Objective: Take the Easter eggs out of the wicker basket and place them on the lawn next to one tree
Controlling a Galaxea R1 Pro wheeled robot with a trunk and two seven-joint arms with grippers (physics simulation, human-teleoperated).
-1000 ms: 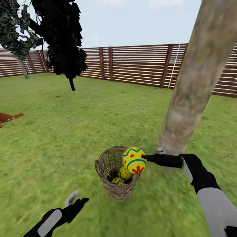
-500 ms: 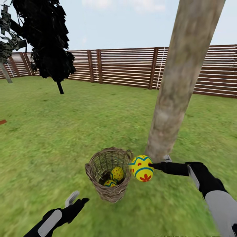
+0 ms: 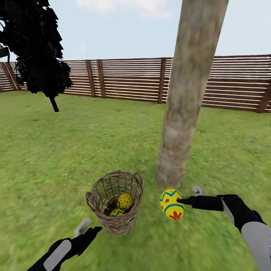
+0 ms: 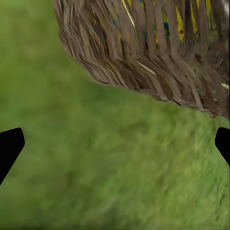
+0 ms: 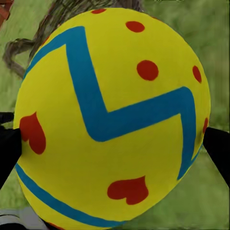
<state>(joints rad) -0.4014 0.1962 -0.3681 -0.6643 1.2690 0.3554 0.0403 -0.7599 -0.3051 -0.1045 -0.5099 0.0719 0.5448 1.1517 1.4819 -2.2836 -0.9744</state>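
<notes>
- Egg (image 3: 172, 203), yellow with blue zigzags and red hearts, pinched in the right gripper (image 3: 181, 201) near the tree (image 3: 184, 113).
- Two eggs (image 3: 124, 201) inside one wicker basket (image 3: 113, 222).
- Left gripper (image 3: 88, 227) spread.

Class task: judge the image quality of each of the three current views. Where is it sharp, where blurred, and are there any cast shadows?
Head view: the tree trunk and fence are crisp, the lawn smears toward the lower edge, and no clear cast shadows show. Left wrist view: the grass and wicker basket are soft and streaky. Right wrist view: the Easter egg is sharp, the background blurred.
</notes>
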